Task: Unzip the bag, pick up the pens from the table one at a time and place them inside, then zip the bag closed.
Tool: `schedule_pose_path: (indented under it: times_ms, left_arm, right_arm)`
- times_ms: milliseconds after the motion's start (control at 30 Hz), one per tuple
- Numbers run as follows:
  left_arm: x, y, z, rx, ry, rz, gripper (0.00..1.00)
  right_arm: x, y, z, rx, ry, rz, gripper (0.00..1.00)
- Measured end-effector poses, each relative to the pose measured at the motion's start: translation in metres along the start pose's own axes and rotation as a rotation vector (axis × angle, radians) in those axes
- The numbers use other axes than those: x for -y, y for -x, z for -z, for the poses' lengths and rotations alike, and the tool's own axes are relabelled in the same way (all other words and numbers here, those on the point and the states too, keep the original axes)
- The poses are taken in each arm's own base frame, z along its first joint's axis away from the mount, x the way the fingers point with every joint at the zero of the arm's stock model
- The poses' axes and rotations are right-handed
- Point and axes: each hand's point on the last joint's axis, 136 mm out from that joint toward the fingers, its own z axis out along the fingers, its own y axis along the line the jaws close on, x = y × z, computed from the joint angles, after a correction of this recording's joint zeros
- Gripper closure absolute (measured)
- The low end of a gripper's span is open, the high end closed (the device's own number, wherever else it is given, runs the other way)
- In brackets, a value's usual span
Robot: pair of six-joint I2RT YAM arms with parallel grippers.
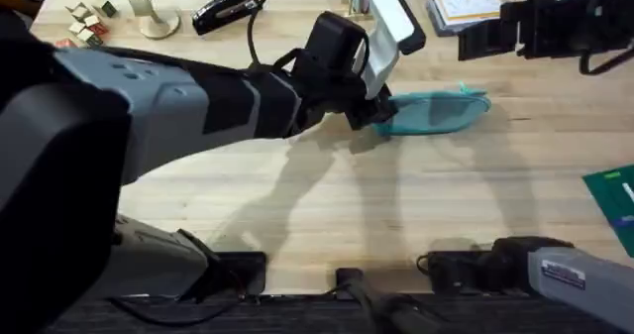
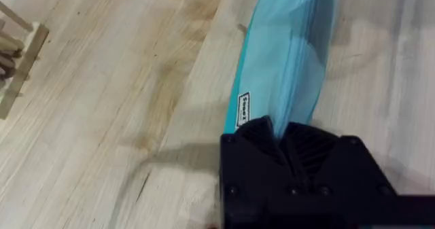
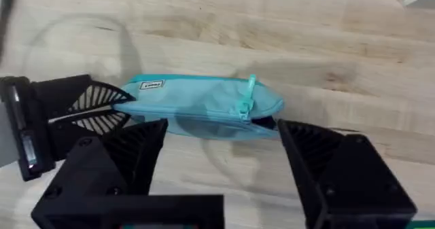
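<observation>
mid-table, the bag is held up, soft and light, likely to bunch; left gripper pinches its end, right gripper hangs spread above; 1 good hold: the pull tab.

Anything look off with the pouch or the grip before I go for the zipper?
Nothing stands out. The bag is held up off the table, left gripper shut on one end, right gripper open near the pull tab.
</observation>
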Motion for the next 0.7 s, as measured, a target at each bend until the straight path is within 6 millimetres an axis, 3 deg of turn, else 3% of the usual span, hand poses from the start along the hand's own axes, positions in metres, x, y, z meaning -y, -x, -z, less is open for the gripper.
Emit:
schedule_pose_path:
  times_ms: [367, 700]
  left_arm:
    - [0.000, 0.000, 0.000, 0.000, 0.000, 0.000, 0.958]
    - [0.000, 0.000, 0.000, 0.000, 0.000, 0.000, 0.958]
  right_arm:
    - [0.021, -0.008, -0.041, -0.117, -0.032, -0.058, 0.005]
    - [0.025, -0.021, -0.081, -0.231, -0.022, -0.069, 0.005]
